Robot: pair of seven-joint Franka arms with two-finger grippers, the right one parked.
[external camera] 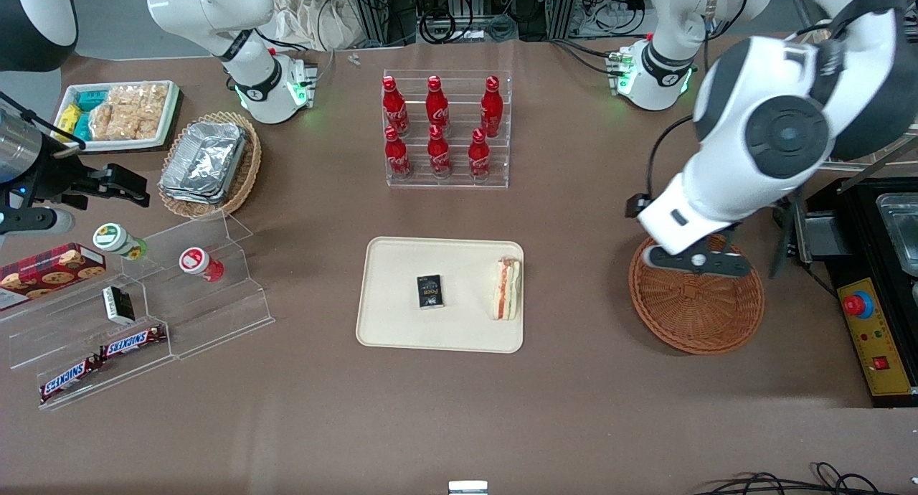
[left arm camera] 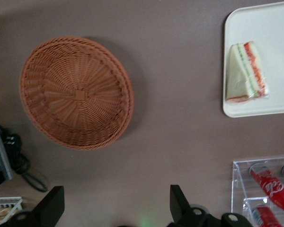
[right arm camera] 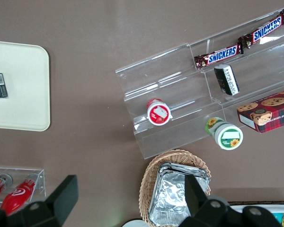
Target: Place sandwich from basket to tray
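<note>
- Sandwich [external camera: 508,288] lying flat on tray [external camera: 401,323], at the tray edge nearest the working arm's end; filling stripe of orange-pink and green visible along one side.
- Same sandwich [left arm camera: 246,73] seen from the wrist camera, fully inside tray [left arm camera: 274,28] rim, touching nothing else.
- Small black box [external camera: 430,292] also on tray, near the middle, apart from the sandwich.
- Basket [external camera: 699,316] round orange-brown wicker, on the table toward the working arm's end, well apart from tray; holds nothing, bare weave visible [left arm camera: 75,92].
- Gripper [external camera: 697,261] raised above the basket's rim that lies farther from the front camera; fingers [left arm camera: 52,208] spread wide apart, nothing between them.
- Clear rack with six red cola bottles [external camera: 439,129] farther from the front camera than tray.
- Tan wicker basket with foil containers [external camera: 208,161] toward the parked arm's end.
- Clear stepped stand [external camera: 165,301] with Snickers bars [external camera: 133,341] and small jars, also toward the parked arm's end.
</note>
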